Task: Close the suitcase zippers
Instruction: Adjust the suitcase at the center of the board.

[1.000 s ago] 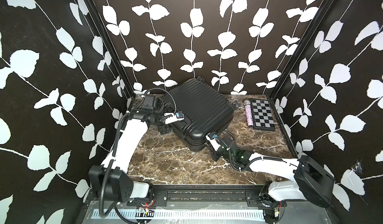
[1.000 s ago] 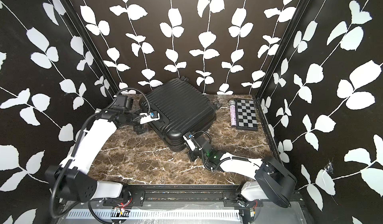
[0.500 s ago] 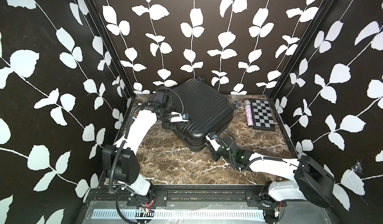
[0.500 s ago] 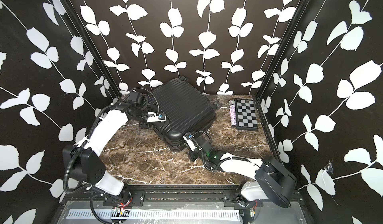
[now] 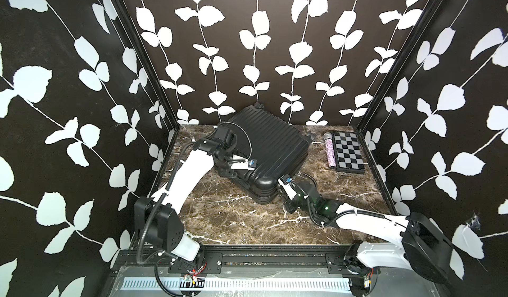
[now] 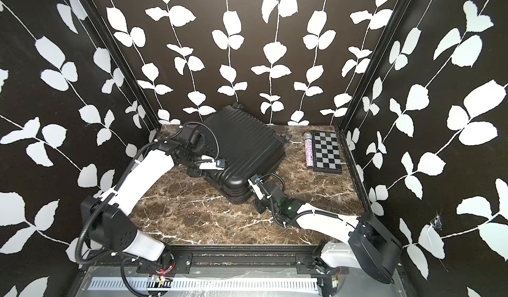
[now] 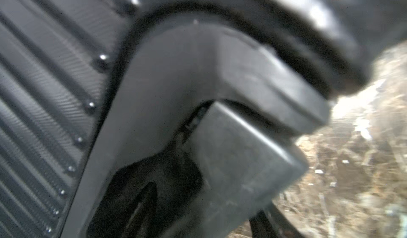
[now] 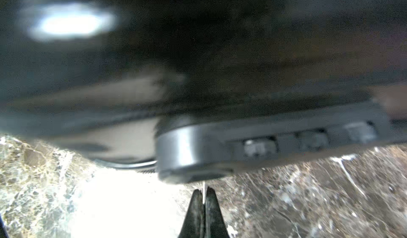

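The black ribbed suitcase [image 5: 264, 147] [image 6: 242, 144] lies flat and closed at the back middle of the marble table. My left gripper [image 5: 228, 172] [image 6: 195, 170] [image 7: 202, 212] is at its left edge. Its jaws stand either side of a grey handle block [image 7: 237, 159], closed against it. My right gripper [image 5: 283, 199] [image 6: 255, 199] [image 8: 203, 190] is low at the near corner's right side. It is shut on a thin pale tab that reaches up to the rim. Blurred zipper teeth [image 8: 145, 171] show there beside a grey lock part [image 8: 220, 151].
A black-and-white checkered box [image 5: 347, 151] and a glittery purple microphone [image 5: 330, 151] lie at the back right. Patterned walls close in the table [image 5: 233, 221] on three sides. A black rail runs along its front edge.
My left arm has shifted a little at the suitcase's left edge. The right arm has moved a little to the right, and the suitcase has turned slightly.
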`<state>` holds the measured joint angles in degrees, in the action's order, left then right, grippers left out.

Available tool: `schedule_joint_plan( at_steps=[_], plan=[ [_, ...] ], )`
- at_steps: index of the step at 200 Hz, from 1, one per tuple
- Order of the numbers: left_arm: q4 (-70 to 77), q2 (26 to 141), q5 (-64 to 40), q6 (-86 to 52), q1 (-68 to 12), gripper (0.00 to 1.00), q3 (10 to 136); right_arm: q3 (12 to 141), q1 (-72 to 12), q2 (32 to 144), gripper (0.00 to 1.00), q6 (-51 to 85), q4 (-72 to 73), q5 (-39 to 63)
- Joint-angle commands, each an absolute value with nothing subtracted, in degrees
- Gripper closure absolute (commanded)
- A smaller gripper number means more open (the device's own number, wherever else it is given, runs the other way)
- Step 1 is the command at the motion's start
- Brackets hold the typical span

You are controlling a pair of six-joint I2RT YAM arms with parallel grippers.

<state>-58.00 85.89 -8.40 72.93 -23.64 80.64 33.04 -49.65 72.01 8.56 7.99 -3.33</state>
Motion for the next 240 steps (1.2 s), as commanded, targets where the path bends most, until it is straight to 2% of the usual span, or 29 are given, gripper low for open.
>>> schedule_joint_plan(
  at_steps=[1,34,58,74,89,102,173,240],
  plan=[
    [-74.94,83.71,-7.68,68.79,-25.32,0.36,77.01,33.31,-47.18,70.45,1.00,8.52,11.31,-7.02],
    [-74.68,82.70,-8.29,68.37,-27.44,0.38,75.02,32.99,-45.98,70.68,1.00,8.55,10.83,-5.23],
    [-73.48,83.84,-7.98,68.29,-29.11,0.44,74.75,32.77,-45.73,70.66,1.00,8.59,10.74,-4.25],
    [-70.89,84.61,-7.80,68.12,-29.44,0.55,74.41,32.70,-45.72,70.44,1.00,8.19,10.66,-3.25],
    [-68.22,85.43,-7.22,66.98,-29.52,0.75,74.57,32.57,-45.75,70.24,1.00,7.85,10.64,-2.16],
    [-66.39,85.78,-7.01,65.29,-29.52,0.80,75.38,32.24,-45.75,69.98,1.00,7.36,10.54,-1.29],
    [-55.77,82.59,-5.35,57.79,-29.53,0.83,78.54,29.13,-45.70,66.97,1.00,4.75,10.90,5.28],
    [-55.95,82.02,-2.08,57.40,-29.61,0.84,86.30,29.33,-45.75,68.63,1.00,4.66,12.26,12.23]
  ],
)
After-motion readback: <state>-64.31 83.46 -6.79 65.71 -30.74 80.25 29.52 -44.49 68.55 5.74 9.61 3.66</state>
